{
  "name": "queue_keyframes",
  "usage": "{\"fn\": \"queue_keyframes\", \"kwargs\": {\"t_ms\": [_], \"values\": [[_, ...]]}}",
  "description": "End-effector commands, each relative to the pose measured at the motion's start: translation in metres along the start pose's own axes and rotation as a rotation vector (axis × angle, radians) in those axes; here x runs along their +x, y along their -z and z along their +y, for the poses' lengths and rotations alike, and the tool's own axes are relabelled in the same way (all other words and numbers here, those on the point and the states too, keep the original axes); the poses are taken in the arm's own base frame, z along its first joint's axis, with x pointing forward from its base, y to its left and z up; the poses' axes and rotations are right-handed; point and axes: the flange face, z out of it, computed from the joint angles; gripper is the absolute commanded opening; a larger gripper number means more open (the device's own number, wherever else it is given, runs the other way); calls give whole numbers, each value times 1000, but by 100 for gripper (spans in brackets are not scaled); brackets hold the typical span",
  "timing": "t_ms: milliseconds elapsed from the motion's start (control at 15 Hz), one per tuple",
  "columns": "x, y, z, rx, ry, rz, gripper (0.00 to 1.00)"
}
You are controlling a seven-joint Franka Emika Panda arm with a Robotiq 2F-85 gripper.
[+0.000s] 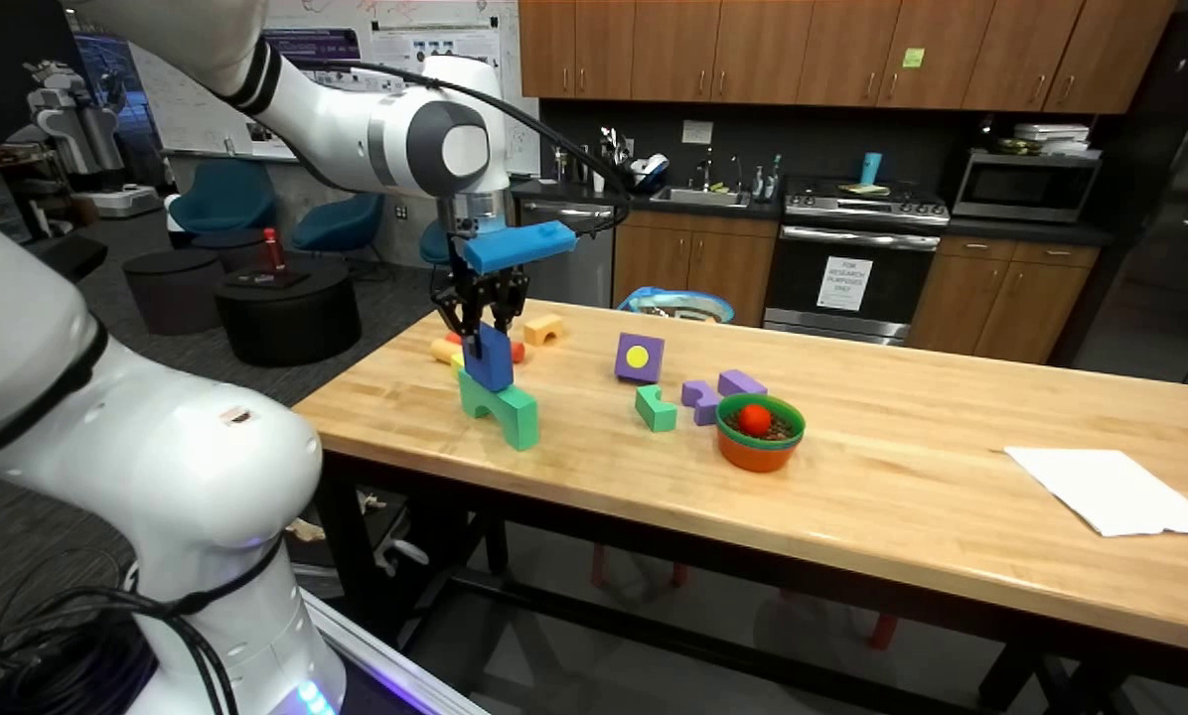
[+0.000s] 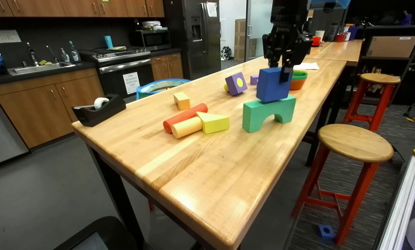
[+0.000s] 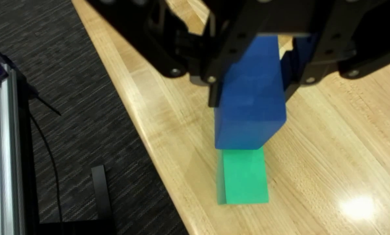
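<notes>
Wrist view: gripper [image 3: 252, 93] clamped on one blue block [image 3: 251, 109], directly over one green arch [image 3: 245, 178]; contact unclear. Step, seemingly: seating block on arch; next move calls for alignment, then gentle release. Exterior views, near arch: one yellow wedge [image 2: 216, 123], two cylinders [image 2: 187, 117]; farther from arch: three purple blocks [image 1: 700, 392].

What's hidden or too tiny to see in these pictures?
Green bridge: in the wrist view, one end is behind the blue block.
Orange bowl: in an exterior view, the blue block partly covers it.
Robot arm: in an exterior view, the picture's edges cut it off.
Wall note: in both exterior views, its writing is too small.
</notes>
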Motion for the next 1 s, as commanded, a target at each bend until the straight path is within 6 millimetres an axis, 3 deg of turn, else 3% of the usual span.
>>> {"fn": "queue_keyframes", "kwargs": {"t_ms": [0, 933], "values": [[-2, 3, 7, 5, 3, 26, 16], [-5, -5, 12, 24, -12, 32, 16]]}}
